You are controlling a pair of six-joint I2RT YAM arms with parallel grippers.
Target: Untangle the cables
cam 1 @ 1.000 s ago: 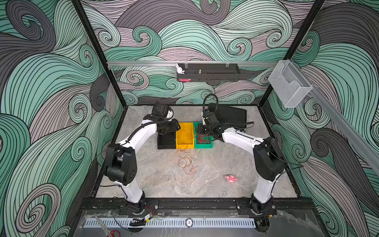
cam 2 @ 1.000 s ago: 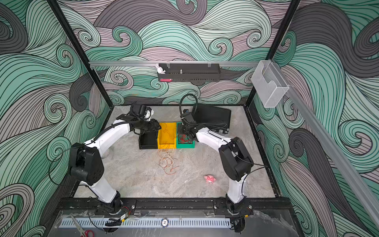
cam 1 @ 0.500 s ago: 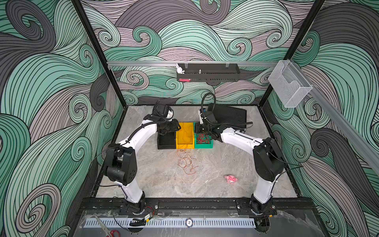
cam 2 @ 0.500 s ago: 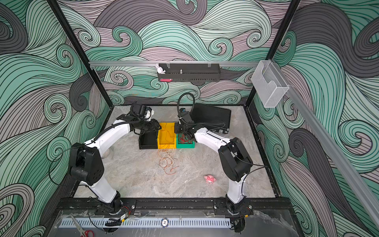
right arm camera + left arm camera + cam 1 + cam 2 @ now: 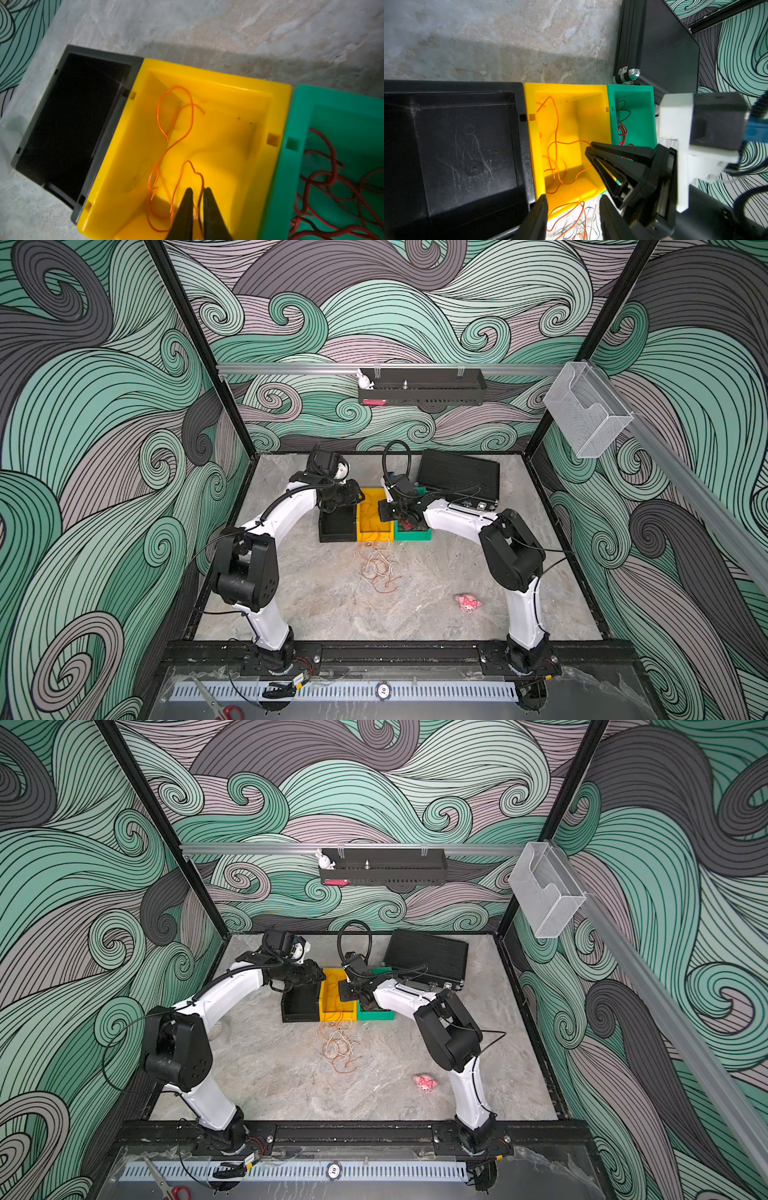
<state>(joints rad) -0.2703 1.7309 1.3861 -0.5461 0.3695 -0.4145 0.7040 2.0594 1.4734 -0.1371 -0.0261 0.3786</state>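
Right gripper (image 5: 197,192) has slid from the green bin (image 5: 301,96) over the yellow bin (image 5: 207,81), jaws now a crack apart around a loose orange strand (image 5: 176,143); left gripper (image 5: 574,209) gapes empty. Remaining cables (image 5: 376,566) lie tangled before the bins: they look feather-light and limp, probably best pinched near a free end

I am looking over three bins: a black bin (image 5: 446,86), a yellow bin (image 5: 218,79) and a green bin (image 5: 301,95). Orange cables (image 5: 193,117) are lying in the yellow, red cables (image 5: 333,158) in the green. My left tool (image 5: 572,199) and right tool (image 5: 198,189) are showing black, the surface (image 5: 207,25) is showing grey marbling, the walls (image 5: 374,302) teal-and-mauve swirls outlined in black.
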